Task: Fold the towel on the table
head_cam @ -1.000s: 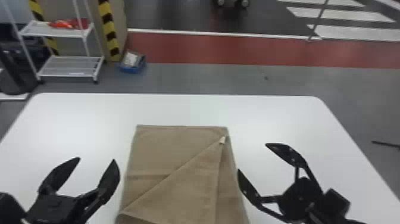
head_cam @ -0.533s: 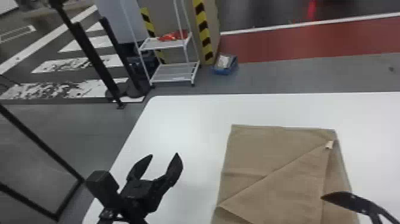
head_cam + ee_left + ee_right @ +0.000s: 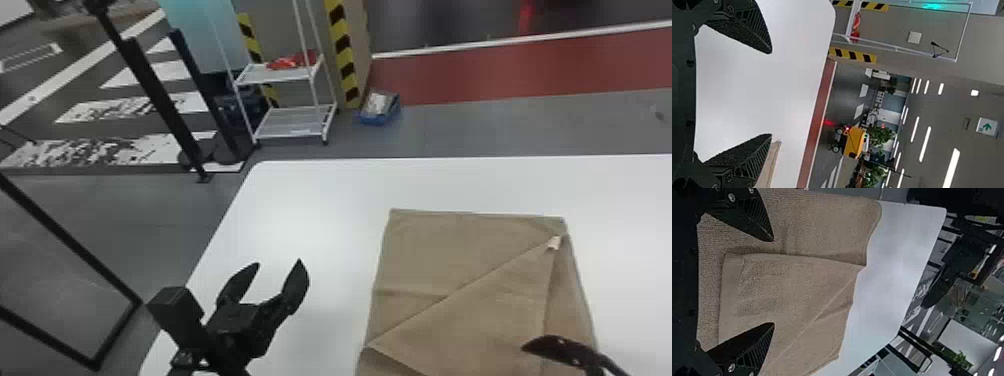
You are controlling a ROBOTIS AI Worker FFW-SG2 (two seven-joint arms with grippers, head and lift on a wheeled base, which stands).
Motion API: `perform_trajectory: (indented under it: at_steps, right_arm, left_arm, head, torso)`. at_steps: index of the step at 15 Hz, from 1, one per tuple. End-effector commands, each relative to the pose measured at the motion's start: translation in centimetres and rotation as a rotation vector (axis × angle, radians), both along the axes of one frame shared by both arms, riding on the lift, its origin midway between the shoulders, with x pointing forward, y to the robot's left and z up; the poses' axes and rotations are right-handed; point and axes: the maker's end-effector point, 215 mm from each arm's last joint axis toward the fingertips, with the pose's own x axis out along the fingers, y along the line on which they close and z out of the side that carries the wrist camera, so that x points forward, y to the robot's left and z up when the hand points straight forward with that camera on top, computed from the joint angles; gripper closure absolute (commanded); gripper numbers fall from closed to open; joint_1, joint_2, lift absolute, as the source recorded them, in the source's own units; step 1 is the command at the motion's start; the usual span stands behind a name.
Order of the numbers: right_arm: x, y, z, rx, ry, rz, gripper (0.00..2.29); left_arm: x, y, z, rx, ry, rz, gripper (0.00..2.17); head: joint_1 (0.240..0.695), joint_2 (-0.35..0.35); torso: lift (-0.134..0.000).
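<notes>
My left gripper [image 3: 274,270] stands open over the white table, to the left of the brown towel [image 3: 440,250] in the head view. The towel lies folded with a diagonal edge and a small white tag at its far right corner. One finger of my right gripper [image 3: 525,346] shows over the towel's near right part. In the left wrist view, my left gripper [image 3: 772,94] has nothing between its fingers, and a strip of towel [image 3: 772,160] lies beside the lower one. My right gripper [image 3: 774,282] is open above the towel [image 3: 797,286] in the right wrist view.
The white table [image 3: 300,200] extends around the towel, its left edge running close by my left gripper. Beyond it on the floor stand a white shelf rack [image 3: 295,75], a blue box [image 3: 380,107] and black posts [image 3: 160,100].
The head view has swung to the left, so the table and towel sit farther right in it. Neither gripper has taken hold of anything, and the towel's folds look the same.
</notes>
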Motion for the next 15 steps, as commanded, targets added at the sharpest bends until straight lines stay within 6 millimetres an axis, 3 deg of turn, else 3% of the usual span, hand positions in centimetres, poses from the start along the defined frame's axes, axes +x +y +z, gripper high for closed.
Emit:
perform_trajectory:
  at_steps: [1, 8, 15]
  right_arm:
    - [0.9, -0.8, -0.4, -0.024, 0.041, -0.061, 0.12]
    - [2.7, -2.6, -0.6, -0.08, 0.073, -0.146, 0.13]
    - [1.3, -1.7, -0.5, -0.087, 0.114, -0.09, 0.13]
  left_arm:
    - [0.0, 0.0, -0.3, -0.003, 0.006, 0.001, 0.14]
    - [0.0, -0.2, -1.1, -0.01, 0.026, -0.005, 0.14]
    - [-0.1, -0.2, -1.3, -0.013, 0.028, -0.007, 0.14]
  head:
    - [0.695, 0.35]
    - [0.695, 0.35]
    - [0.695, 0.35]
  torso:
    - [-0.119]
    - [-0.119]
    - [-0.119]
